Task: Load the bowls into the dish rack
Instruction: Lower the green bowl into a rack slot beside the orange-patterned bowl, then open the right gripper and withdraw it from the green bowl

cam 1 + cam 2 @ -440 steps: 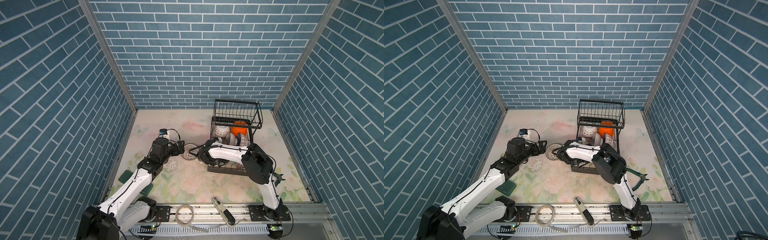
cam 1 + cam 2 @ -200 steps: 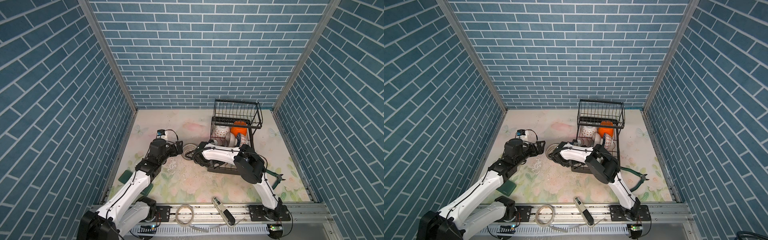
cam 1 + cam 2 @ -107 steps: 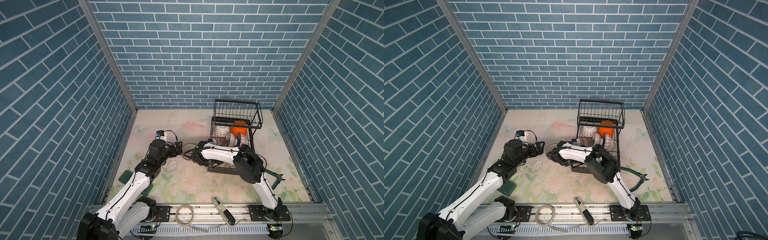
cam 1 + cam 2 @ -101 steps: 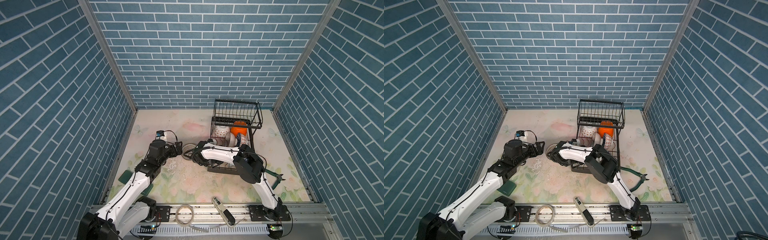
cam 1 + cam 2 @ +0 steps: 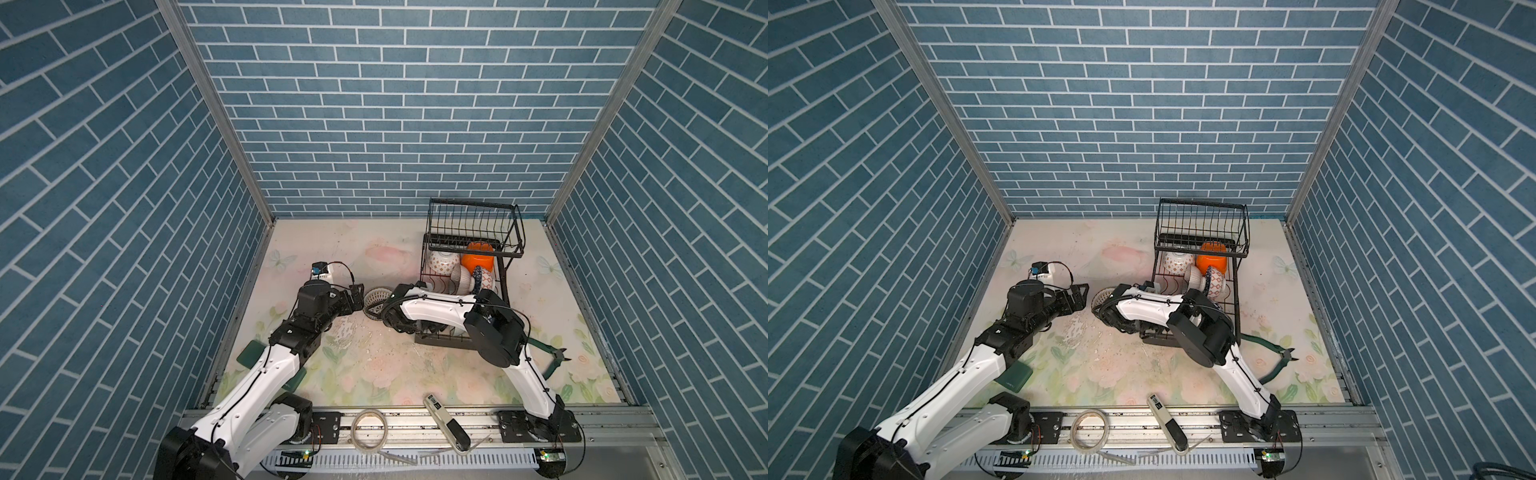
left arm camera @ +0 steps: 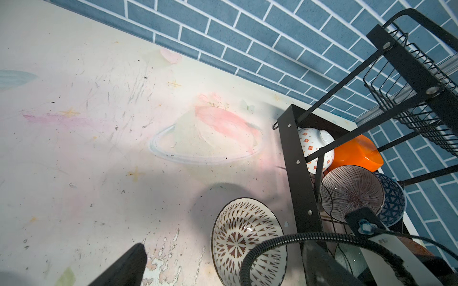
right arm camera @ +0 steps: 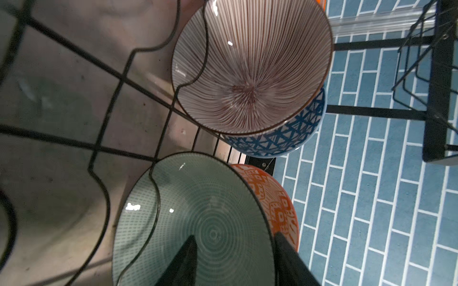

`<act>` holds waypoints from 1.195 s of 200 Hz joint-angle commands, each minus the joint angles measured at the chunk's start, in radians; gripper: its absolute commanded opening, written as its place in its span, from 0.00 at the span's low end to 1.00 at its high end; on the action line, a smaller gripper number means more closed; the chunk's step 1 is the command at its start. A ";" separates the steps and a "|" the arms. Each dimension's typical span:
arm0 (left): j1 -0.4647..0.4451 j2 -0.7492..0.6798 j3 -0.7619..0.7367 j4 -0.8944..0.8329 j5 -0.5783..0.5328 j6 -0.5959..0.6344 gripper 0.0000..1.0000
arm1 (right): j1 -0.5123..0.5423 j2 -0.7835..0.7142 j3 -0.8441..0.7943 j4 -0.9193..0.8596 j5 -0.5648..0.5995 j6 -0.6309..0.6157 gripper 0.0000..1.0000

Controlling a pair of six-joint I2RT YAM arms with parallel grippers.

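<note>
The black wire dish rack [image 5: 473, 224] stands at the back right. Its lower tier holds a white red-diamond bowl [image 5: 442, 262], an orange plastic bowl [image 5: 480, 262], a striped bowl [image 7: 247, 74] and a blue bowl [image 7: 272, 141]. A pale green bowl [image 7: 198, 222] stands on edge in the slot wires beside a red-orange patterned bowl [image 7: 277, 198]. My right gripper [image 7: 235, 257] is open, with one finger inside the green bowl and one outside its rim. A brown-patterned bowl [image 5: 376, 297] sits upright on the table left of the rack. My left gripper [image 5: 358, 297] is open just left of it, holding nothing.
A tape roll [image 5: 369, 424] and a white and black hand tool [image 5: 446, 422] lie on the front rail. Green pliers [image 5: 552, 357] lie right of the rack. A green pad [image 5: 249, 357] sits under my left arm. A small white camera is mounted on my left wrist.
My right gripper's jaws have spread apart from shut at the green bowl's rim. My left arm has barely moved in the last second.
</note>
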 commanded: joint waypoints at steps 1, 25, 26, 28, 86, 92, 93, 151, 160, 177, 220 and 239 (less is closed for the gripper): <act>0.010 0.000 0.009 -0.037 0.010 -0.001 1.00 | 0.010 -0.028 -0.013 0.052 -0.065 0.040 0.62; 0.010 -0.006 0.011 -0.049 0.010 -0.002 1.00 | 0.011 -0.070 -0.021 0.086 -0.073 0.022 0.73; 0.010 -0.007 0.012 -0.049 0.010 -0.002 1.00 | 0.011 -0.074 -0.022 0.086 -0.073 0.022 0.74; 0.011 -0.008 0.012 -0.051 0.010 -0.003 1.00 | 0.011 -0.080 -0.023 0.090 -0.074 0.020 0.75; 0.012 -0.017 0.030 -0.097 -0.001 -0.002 1.00 | 0.011 -0.158 -0.044 0.128 -0.063 0.000 0.98; 0.013 -0.016 0.035 -0.103 -0.002 -0.002 1.00 | 0.010 -0.171 -0.050 0.137 -0.062 -0.005 0.98; 0.013 -0.017 0.035 -0.103 -0.002 -0.002 1.00 | 0.009 -0.172 -0.050 0.139 -0.062 -0.006 0.98; 0.024 -0.003 0.099 -0.199 -0.012 -0.002 1.00 | 0.007 -0.310 -0.112 0.252 -0.093 -0.077 0.99; 0.026 0.003 0.104 -0.210 -0.013 -0.003 1.00 | 0.006 -0.334 -0.123 0.272 -0.098 -0.087 0.99; 0.027 0.017 0.117 -0.234 -0.011 -0.007 1.00 | 0.003 -0.388 -0.151 0.330 -0.121 -0.121 0.99; 0.031 0.068 0.134 -0.294 -0.011 -0.011 1.00 | -0.031 -0.523 -0.231 0.523 -0.227 -0.218 0.98; 0.031 0.077 0.134 -0.303 0.000 -0.016 1.00 | -0.047 -0.571 -0.255 0.593 -0.267 -0.250 0.98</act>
